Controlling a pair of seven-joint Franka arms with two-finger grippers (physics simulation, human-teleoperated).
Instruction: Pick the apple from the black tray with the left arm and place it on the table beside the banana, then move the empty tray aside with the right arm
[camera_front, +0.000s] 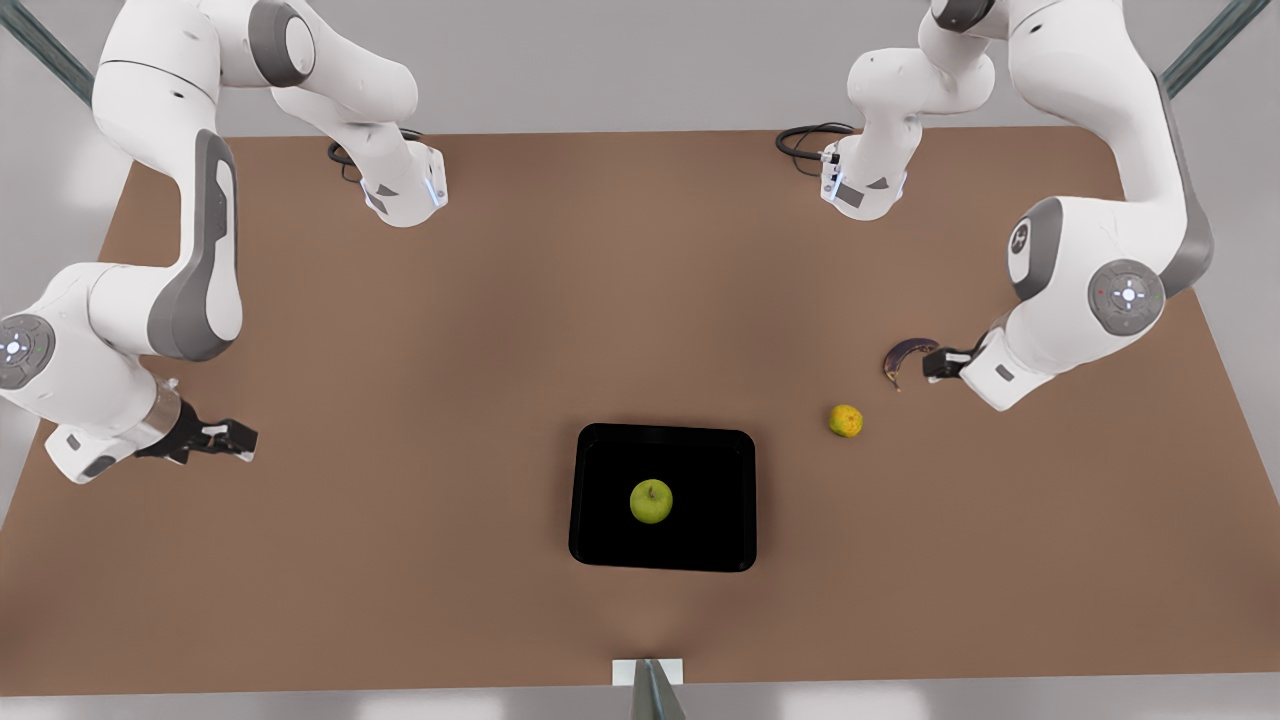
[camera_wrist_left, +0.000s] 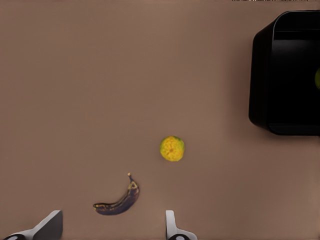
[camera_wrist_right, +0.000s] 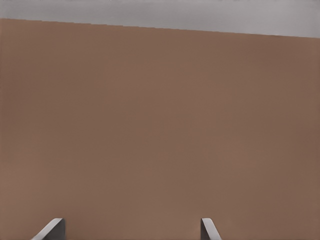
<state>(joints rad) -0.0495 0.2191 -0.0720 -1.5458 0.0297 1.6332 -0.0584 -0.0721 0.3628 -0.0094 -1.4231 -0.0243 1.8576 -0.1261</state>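
A yellow-green apple (camera_front: 651, 501) sits in the middle of the black tray (camera_front: 610, 530) near the table's (camera_front: 520, 300) front edge. The dark purple-brown banana (camera_front: 906, 356) lies toward the front view's right. My left gripper (camera_front: 936, 363) hovers right beside it, open and holding nothing. In the left wrist view the banana (camera_wrist_left: 119, 201) lies just beyond the open left gripper (camera_wrist_left: 111, 231), with the tray (camera_wrist_left: 260, 75) farther off. My right gripper (camera_front: 238, 439) waits open at the front view's left, over bare table (camera_wrist_right: 160, 125), its fingertips (camera_wrist_right: 52, 229) wide apart.
A small yellow-orange mottled fruit (camera_front: 845, 421) lies between the banana and the tray, also seen from the left wrist (camera_wrist_left: 172, 149). Black cables (camera_front: 808, 138) rest at the back edge. A white marker (camera_front: 648, 671) sits at the front edge.
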